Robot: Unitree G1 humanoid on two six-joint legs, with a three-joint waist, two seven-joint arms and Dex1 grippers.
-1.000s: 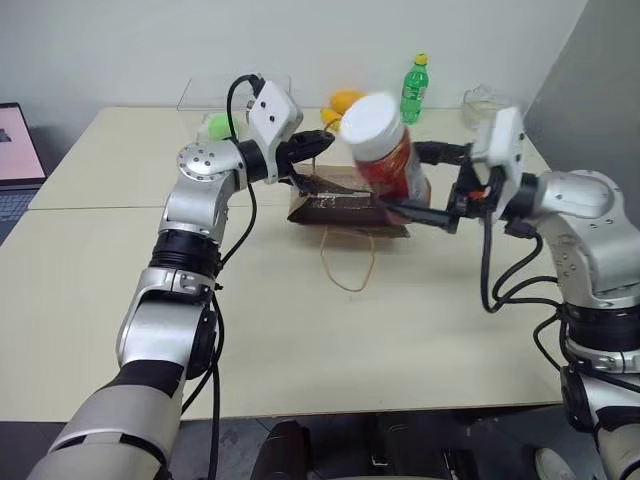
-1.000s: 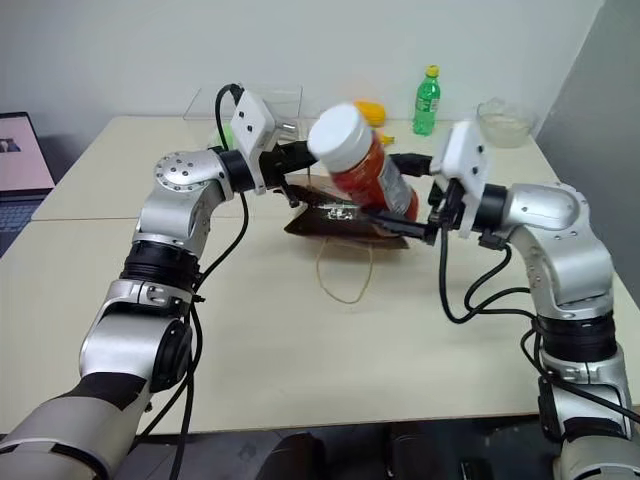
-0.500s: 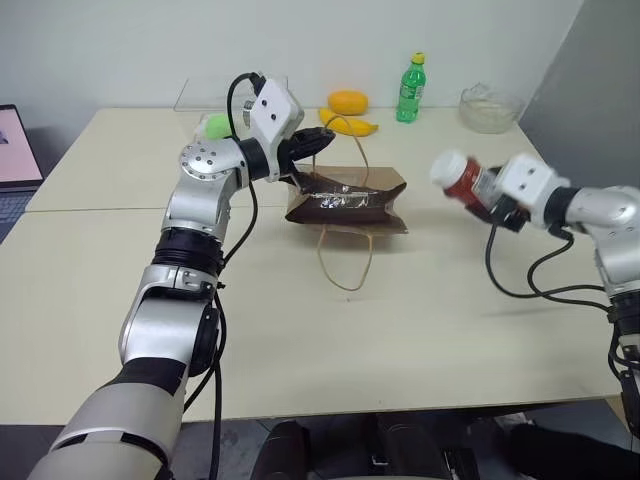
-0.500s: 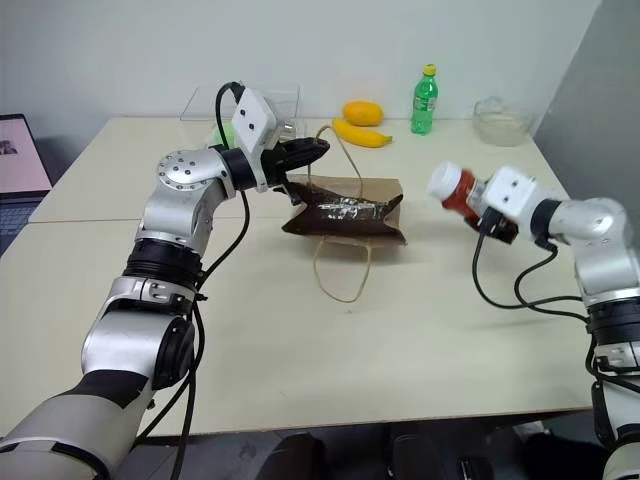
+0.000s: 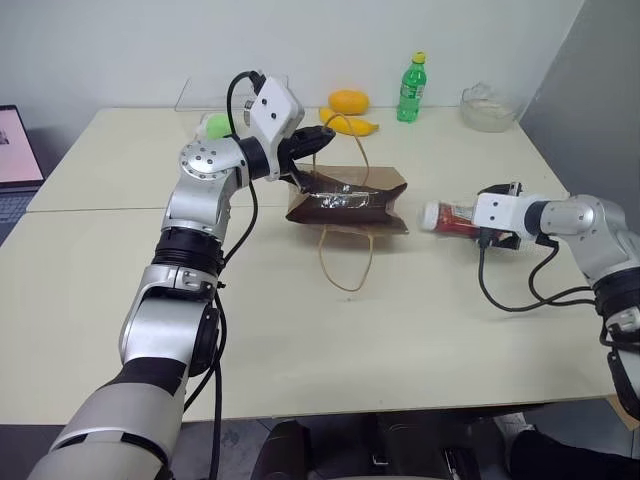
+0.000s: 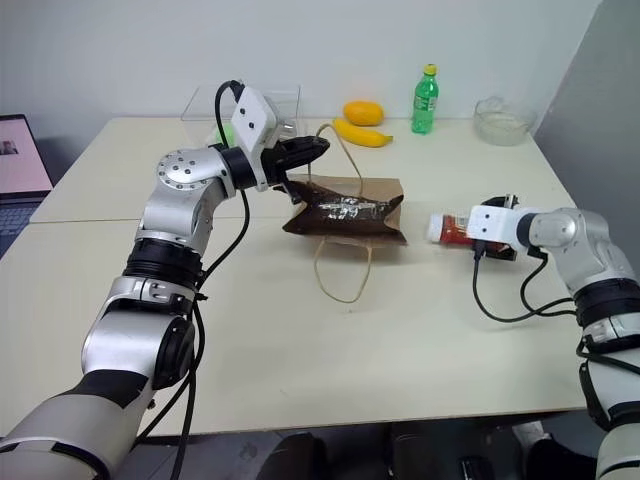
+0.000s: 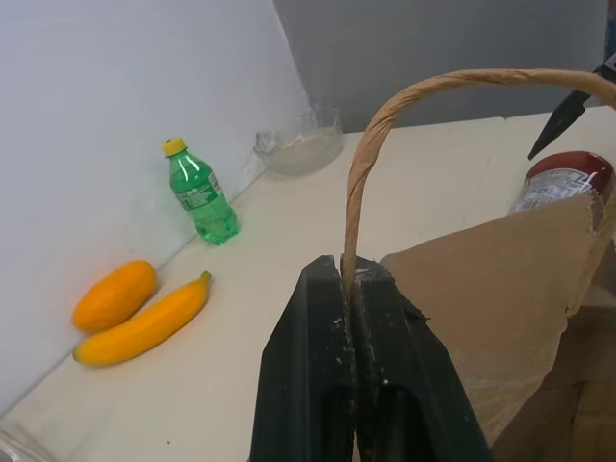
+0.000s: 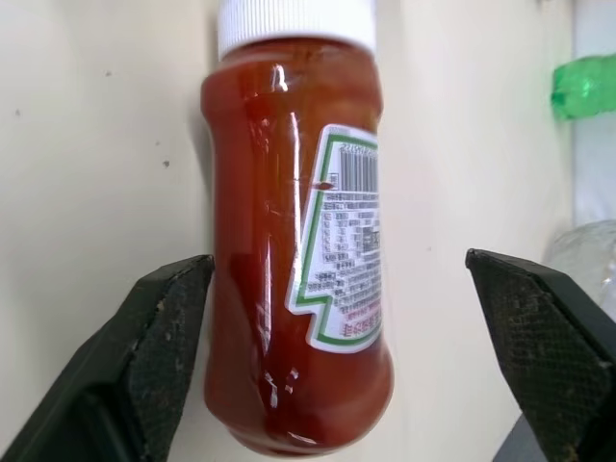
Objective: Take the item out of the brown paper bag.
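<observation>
One red plastic sauce bottle (image 8: 294,241) now lies on the pale table (image 5: 420,320), released from the wide-open right pincer (image 8: 337,375), clear of the brown paper bag (image 5: 348,198) whose handle the left pincer (image 7: 351,289) pinches: task looks done.

A: What crowds the right gripper (image 8: 337,318)?
B: The red bottle (image 5: 452,217) lies on the table (image 5: 400,320) between its wide-spread fingers; one finger (image 8: 159,337) touches its side, the other (image 8: 544,327) stands apart with bare table between.
A: And past it?
B: The brown paper bag (image 5: 348,200) lies beyond the bottle's cap; its loop handle (image 5: 345,262) trails over the table nearer the robot; the left gripper (image 7: 348,289), clamped on the other handle, bars the bag's far end.
</observation>
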